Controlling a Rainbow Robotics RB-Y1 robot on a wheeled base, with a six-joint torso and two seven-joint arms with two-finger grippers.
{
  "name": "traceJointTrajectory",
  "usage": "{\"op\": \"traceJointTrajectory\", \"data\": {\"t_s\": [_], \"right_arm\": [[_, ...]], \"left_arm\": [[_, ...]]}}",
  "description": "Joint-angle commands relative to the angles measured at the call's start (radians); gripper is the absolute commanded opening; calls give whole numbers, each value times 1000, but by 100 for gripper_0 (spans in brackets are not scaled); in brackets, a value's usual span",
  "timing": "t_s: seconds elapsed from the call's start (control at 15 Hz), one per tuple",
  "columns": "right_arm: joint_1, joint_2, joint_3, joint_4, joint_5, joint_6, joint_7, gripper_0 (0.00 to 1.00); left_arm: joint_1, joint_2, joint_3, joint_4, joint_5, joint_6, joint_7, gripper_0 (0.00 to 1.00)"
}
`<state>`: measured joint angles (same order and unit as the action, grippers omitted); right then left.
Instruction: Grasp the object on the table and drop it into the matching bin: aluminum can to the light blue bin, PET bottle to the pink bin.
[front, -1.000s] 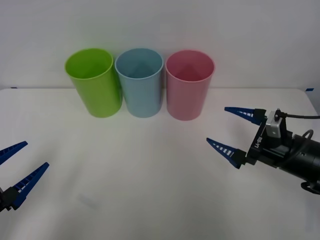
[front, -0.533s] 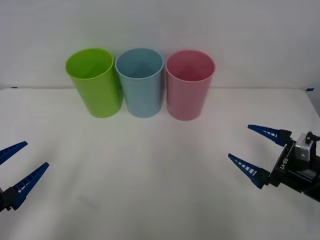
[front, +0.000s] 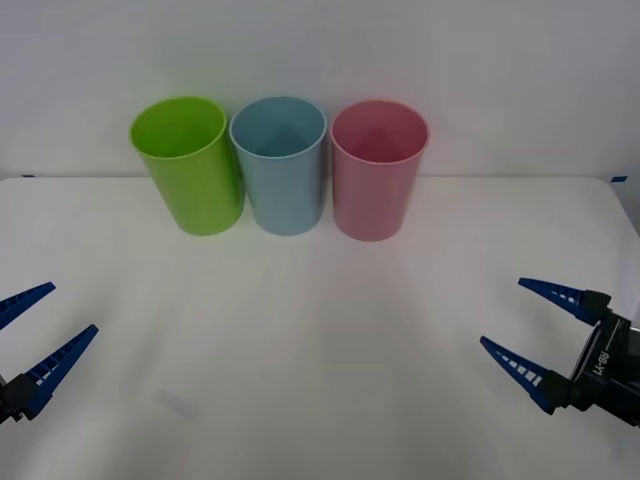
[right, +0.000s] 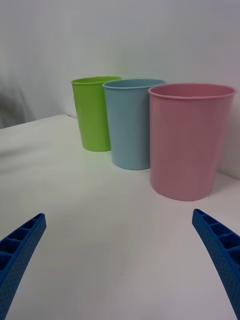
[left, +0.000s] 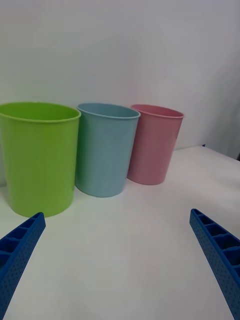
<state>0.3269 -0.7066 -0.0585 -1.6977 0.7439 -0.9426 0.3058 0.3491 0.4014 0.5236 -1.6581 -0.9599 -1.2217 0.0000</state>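
Observation:
The light blue bin (front: 285, 175) stands in the middle of a row at the back of the white table (front: 300, 340), with the pink bin (front: 375, 185) touching it on the right. The aluminum can is out of view. My right gripper (front: 501, 312) hovers open and empty well above the table's right front, well short of the pink bin (right: 190, 145) and the light blue bin (right: 131, 125). My left gripper (front: 73, 307) waits open and empty at the left front edge, facing the light blue bin (left: 105, 150) and pink bin (left: 152, 145).
A lime green cup (front: 190, 170) stands at the left end of the row, against the light blue bin. A plain white wall rises behind the bins. Bare tabletop spreads between the bins and both grippers.
My right gripper has drawn back to the right and toward the front edge, away from the pink bin, staying open. The left gripper and the bins have not moved.

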Motion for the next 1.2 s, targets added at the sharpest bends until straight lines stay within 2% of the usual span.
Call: {"op": "traceJointTrajectory", "data": {"t_s": [0.07,0.67,0.93,1.2], "right_arm": [[26,7,-17,1,2,-24,4,100],[138,53,-118,1,2,-84,24,100],[141,98,-159,1,68,-108,32,100],[141,98,-159,1,68,-108,32,100]], "left_arm": [[0,0,0,0,0,0,0,100],[0,0,0,0,0,0,0,100],[0,0,0,0,0,0,0,100],[0,0,0,0,0,0,0,100]]}}
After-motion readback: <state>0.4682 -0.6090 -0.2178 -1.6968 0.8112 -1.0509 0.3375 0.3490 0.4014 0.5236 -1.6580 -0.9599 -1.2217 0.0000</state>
